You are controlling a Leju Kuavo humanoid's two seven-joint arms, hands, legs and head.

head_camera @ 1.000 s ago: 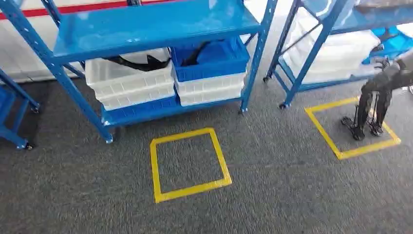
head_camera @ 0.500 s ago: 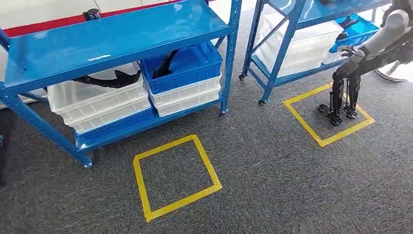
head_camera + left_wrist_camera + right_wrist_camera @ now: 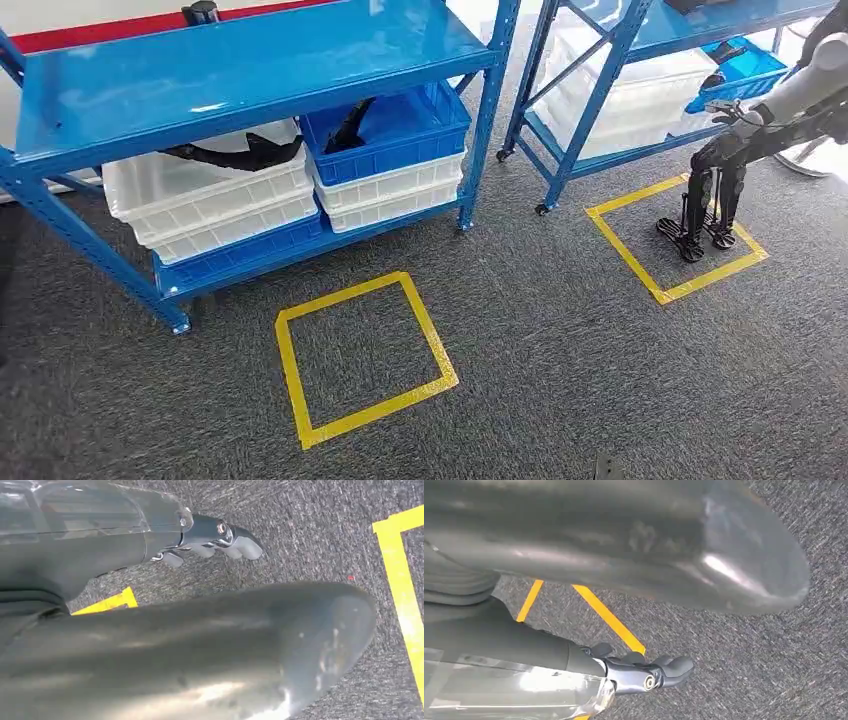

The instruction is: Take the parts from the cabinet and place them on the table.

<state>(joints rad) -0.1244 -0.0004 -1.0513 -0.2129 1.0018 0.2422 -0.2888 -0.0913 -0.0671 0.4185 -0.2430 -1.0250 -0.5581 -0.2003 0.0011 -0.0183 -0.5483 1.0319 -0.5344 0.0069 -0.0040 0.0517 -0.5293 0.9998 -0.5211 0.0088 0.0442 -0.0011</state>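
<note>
My left hand (image 3: pixel 210 542) and right hand (image 3: pixel 644 672) hang with fingers curled, grasping nothing. The black parts (image 3: pixel 240 152) lie in bins on the blue cabinet (image 3: pixel 250 60), far left. Stopping outside the yellow square (image 3: pixel 362 360) risks overreaching.

The black curved parts (image 3: pixel 240 152) in the white plastic crate (image 3: pixel 215 200) and blue plastic crate (image 3: pixel 395 130) lie half hidden under the blue metal shelf (image 3: pixel 240 60). At two o'clock, another silver-armed robot (image 3: pixel 745 140) is cut off by the edge.
</note>
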